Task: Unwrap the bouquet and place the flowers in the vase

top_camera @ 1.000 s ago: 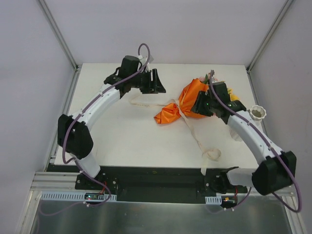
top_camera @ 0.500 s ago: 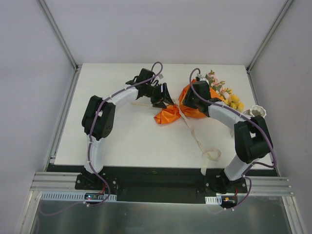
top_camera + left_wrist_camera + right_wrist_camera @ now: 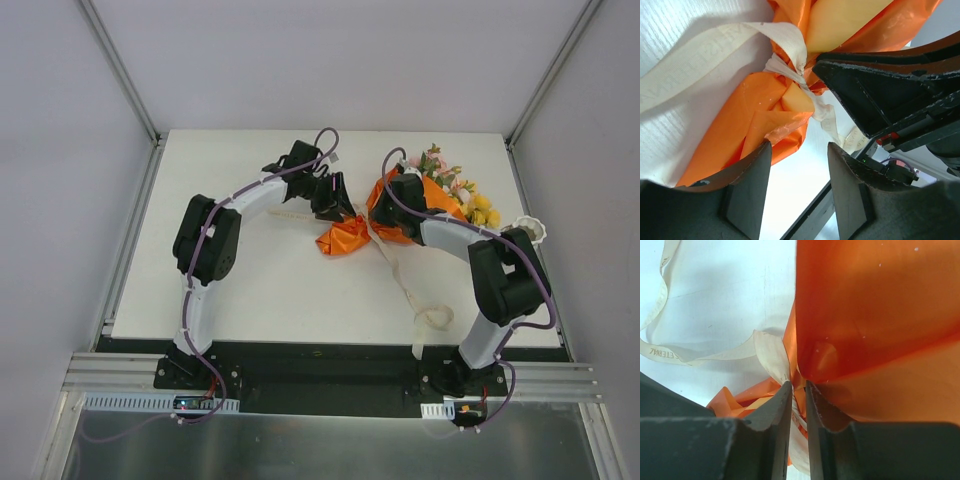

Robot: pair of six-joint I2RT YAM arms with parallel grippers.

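The bouquet (image 3: 400, 212) lies on the table, wrapped in orange paper (image 3: 875, 315) and tied at its waist with a cream ribbon (image 3: 790, 60). The flowers (image 3: 452, 188), pink and yellow, stick out of its far right end. The white vase (image 3: 531, 231) stands to the right of them. My right gripper (image 3: 797, 385) has its jaws narrowed onto the ribbon knot, with ribbon and paper in the slit. My left gripper (image 3: 799, 150) is open just left of the knot, over the paper tail (image 3: 343, 238); one of its fingers (image 3: 752, 175) touches the paper's edge.
Loose ribbon (image 3: 428, 312) trails from the knot to the table's front edge, and another strand (image 3: 290, 212) runs left under the left arm. The right gripper's black fingers (image 3: 875, 90) lie close to the left gripper. Frame posts stand at the back corners.
Both arms swung in to the bouquet's tied waist. The right jaws have narrowed onto the knot. The flowers, mostly hidden by the right arm a second ago, now show.
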